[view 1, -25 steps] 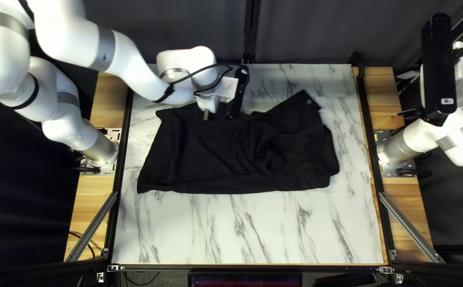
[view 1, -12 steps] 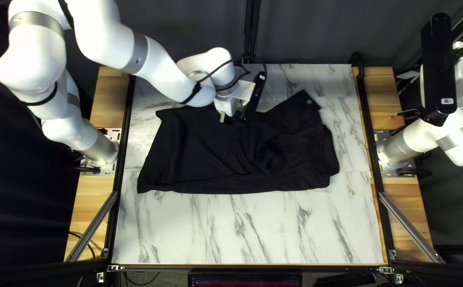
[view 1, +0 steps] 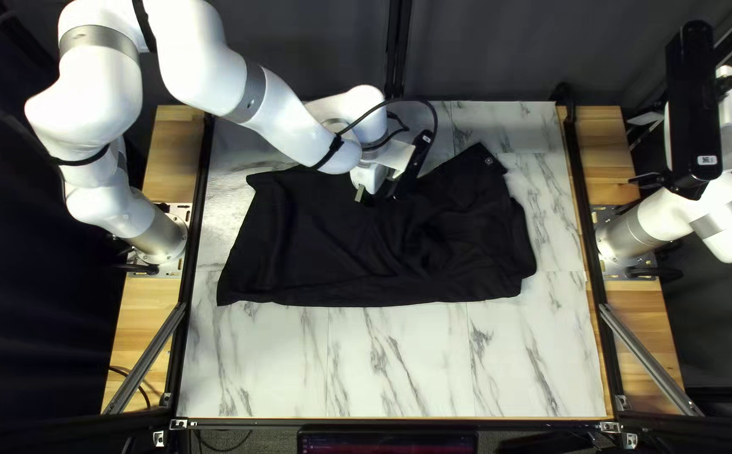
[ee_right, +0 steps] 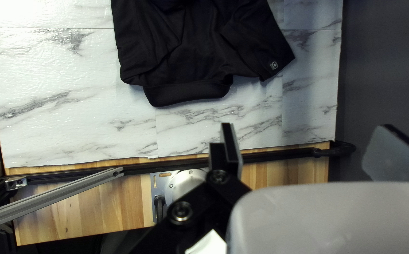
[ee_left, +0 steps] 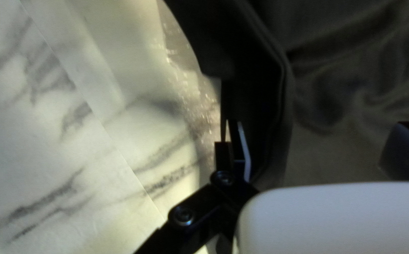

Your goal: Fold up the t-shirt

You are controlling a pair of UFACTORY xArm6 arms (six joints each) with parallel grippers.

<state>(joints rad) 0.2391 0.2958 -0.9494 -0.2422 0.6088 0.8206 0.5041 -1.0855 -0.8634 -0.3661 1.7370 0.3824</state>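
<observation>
The left claw [ee_left: 318, 126] has its two black fingers wide apart, clamped on nothing, at the upper edge of the black cloth t-shirt [view 1: 324, 252] in the top left view. That garment lies across the middle of the white marble-patterned counter [view 1: 399, 361], smoother at the left, rumpled towards the right. It should be light, limp and unlikely to break, though a shallow pinch could slip or catch one layer; the doubled edge beside the left claw looks the best hold. Beyond its right end, the right claw [ee_right: 307, 128] hangs with fingers apart.
</observation>
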